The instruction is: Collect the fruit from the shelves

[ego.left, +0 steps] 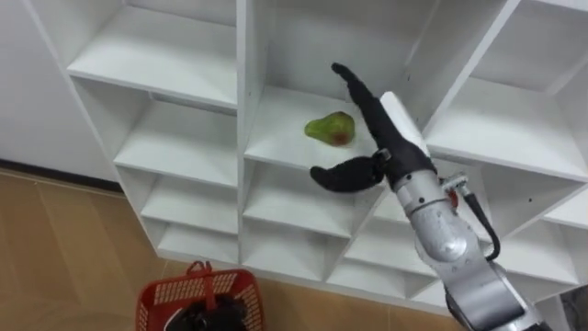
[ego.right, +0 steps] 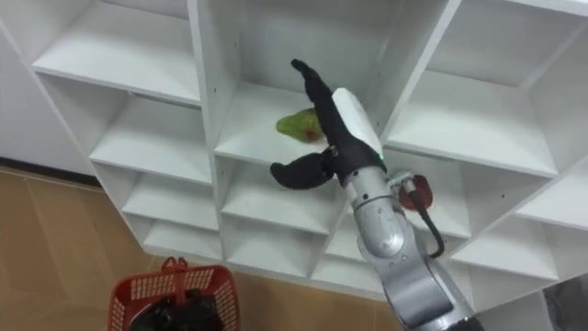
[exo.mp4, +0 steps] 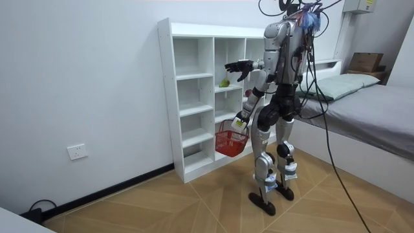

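Observation:
A green pear with a reddish patch lies on a middle shelf of the white closet. My right hand is open, fingers straight and thumb spread, held at that shelf's front just right of the pear and apart from it. In the room view the pear sits on the shelf and the right hand is stretched out toward it. My left hand hangs low, shut on the handle of a red basket that hangs near the closet's bottom shelves.
The closet's other compartments near the pear look bare but for a red fruit in one to the pear's lower right. I stand on a wooden floor facing the closet. A bed with a cardboard box lies at the room view's right.

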Robot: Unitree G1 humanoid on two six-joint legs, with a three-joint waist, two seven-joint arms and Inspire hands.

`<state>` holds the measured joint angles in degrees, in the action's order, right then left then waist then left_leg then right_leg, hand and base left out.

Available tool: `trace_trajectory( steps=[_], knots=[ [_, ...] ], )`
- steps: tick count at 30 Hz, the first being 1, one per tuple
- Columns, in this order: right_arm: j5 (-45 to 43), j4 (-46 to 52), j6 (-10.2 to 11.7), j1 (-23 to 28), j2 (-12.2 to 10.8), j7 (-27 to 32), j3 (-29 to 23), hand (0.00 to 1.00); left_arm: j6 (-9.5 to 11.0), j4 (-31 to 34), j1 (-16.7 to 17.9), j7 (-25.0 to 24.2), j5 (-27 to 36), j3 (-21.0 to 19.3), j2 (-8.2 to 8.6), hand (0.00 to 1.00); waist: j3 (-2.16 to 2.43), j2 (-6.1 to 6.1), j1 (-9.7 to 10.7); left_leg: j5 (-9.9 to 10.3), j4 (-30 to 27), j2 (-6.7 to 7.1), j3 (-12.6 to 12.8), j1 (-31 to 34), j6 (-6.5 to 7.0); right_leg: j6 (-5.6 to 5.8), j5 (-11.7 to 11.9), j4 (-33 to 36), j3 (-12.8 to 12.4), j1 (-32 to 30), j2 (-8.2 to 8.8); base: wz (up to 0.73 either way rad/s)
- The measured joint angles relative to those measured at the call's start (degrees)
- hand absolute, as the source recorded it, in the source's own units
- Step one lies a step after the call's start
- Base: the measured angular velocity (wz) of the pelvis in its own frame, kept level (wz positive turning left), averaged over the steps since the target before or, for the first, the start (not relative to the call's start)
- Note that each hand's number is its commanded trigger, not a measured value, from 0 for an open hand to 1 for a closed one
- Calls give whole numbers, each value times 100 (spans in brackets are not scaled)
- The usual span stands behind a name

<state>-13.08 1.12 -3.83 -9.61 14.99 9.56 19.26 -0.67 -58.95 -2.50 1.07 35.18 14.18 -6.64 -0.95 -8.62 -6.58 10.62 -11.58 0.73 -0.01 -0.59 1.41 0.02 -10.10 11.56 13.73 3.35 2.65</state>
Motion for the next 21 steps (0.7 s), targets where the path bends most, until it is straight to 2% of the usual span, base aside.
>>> trace_trajectory(
  steps=[4,6,8,11,13,16,17,21],
  knots=[
    [512,-428,-17,-317,86,104,-238,0,-99,3,42,-18,-223,-51,-75,100,-17,-168,-2,1,-31,1,-44,11,-1,0,0,0,81,39,7,10],
    [614,-755,-230,-670,85,107,-370,0,-191,7,35,-55,-262,-77,-123,100,0,-230,34,4,-96,8,-69,119,0,0,0,6,149,-11,17,11],
    [876,-914,-316,-939,87,150,-517,0,-219,39,40,-78,-458,-109,-137,100,-12,-258,31,4,-123,12,-82,211,0,1,1,7,220,-65,25,12],
    [1393,-1401,-337,-1377,88,302,-642,0,-394,135,66,-171,-663,-103,-160,100,-7,-282,23,5,-195,11,-116,254,-1,1,1,6,262,-64,23,15],
    [1491,-1723,-337,-1577,116,372,-649,0,-421,300,89,-185,-834,-80,-186,100,-7,-308,24,4,-221,3,-121,302,-4,1,1,2,383,-66,31,25],
    [1521,-2161,-340,-1747,121,468,-651,0,-421,484,109,-254,-1055,-93,-207,100,4,-339,-15,3,-231,5,-168,352,-5,1,1,2,505,-68,39,17],
    [1534,-2296,-343,-1794,149,490,-652,0,-422,529,108,-310,-1116,-97,-225,100,38,-373,-22,2,-253,10,-191,420,-5,1,1,7,530,-141,43,12],
    [1692,-2669,-382,-2036,296,582,-651,0,-463,620,109,-409,-1240,-82,-254,100,46,-418,-102,1,-387,27,-231,702,-4,0,1,7,531,-344,53,7]
  ],
)
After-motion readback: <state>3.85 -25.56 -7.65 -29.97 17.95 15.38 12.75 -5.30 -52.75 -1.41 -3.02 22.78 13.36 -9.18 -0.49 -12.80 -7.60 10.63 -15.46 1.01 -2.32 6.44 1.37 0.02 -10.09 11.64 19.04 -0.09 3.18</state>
